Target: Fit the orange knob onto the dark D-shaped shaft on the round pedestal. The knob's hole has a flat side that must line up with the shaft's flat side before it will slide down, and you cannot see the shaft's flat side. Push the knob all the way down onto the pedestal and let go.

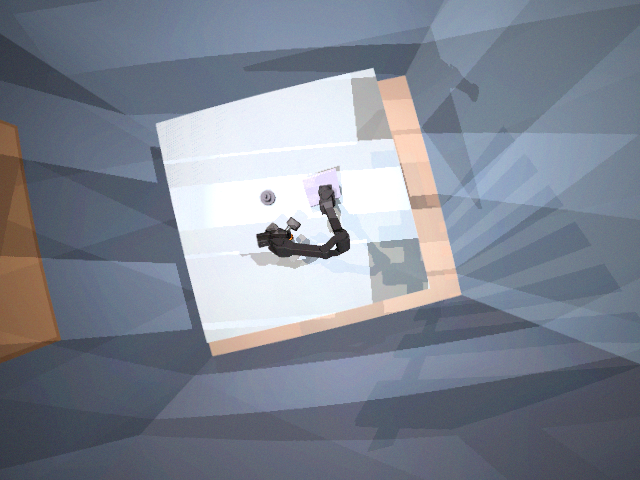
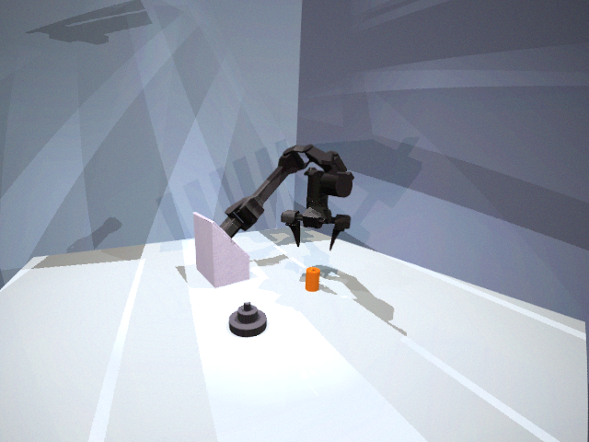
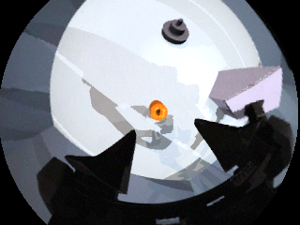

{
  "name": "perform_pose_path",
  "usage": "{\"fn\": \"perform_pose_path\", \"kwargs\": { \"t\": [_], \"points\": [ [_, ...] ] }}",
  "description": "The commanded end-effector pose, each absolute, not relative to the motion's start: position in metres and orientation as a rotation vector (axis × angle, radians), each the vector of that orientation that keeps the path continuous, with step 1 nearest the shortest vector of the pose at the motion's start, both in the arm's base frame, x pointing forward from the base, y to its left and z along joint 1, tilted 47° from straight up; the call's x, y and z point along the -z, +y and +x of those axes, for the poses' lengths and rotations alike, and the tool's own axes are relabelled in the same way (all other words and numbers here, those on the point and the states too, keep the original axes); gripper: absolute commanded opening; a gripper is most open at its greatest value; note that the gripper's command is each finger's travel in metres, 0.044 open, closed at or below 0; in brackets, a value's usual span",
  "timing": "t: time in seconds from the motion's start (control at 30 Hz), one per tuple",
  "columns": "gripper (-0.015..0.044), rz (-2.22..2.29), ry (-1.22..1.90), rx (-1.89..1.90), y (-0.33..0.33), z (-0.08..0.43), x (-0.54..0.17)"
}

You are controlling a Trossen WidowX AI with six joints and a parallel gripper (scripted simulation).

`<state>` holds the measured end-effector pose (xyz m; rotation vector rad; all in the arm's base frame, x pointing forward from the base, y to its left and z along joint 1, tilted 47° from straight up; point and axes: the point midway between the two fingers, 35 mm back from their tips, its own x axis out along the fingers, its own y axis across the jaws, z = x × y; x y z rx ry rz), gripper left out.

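The orange knob (image 1: 291,237) (image 2: 312,281) (image 3: 158,103) stands upright on the table, its hole facing up. In the top view the arm hides most of it. My gripper (image 2: 314,248) (image 3: 166,127) is open and empty, pointing down. Its fingertips are above the knob, well clear of it. The dark round pedestal (image 1: 267,197) (image 2: 247,325) (image 3: 173,35) stands apart from the knob, with its short shaft (image 2: 247,306) (image 3: 180,22) upright and bare. The shaft's flat side cannot be made out.
A pale purple block (image 1: 312,190) (image 2: 209,257) (image 3: 244,82) with a sloped top stands by the arm's base. In the exterior view it is behind and left of the pedestal. The white table (image 1: 248,294) (image 2: 143,371) has orange-tan side edges in the top view.
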<state>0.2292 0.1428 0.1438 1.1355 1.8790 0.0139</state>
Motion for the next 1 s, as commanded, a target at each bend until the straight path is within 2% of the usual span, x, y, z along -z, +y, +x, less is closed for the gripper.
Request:
{"fn": "perform_pose_path", "kwargs": {
  "t": [0.0, 0.13, 0.7, 0.97],
  "points": [
    [0.044, 0.542, 1.597, -0.74, 0.144, 0.23, -0.144],
    [0.044, 0.435, 1.529, -0.849, 0.144, 0.23, -0.144],
    [0.044, 0.435, 1.529, -0.849, 0.142, 0.23, -0.142],
    [0.044, 0.436, 1.528, -0.85, 0.167, 0.224, -0.118]
  ]
}}
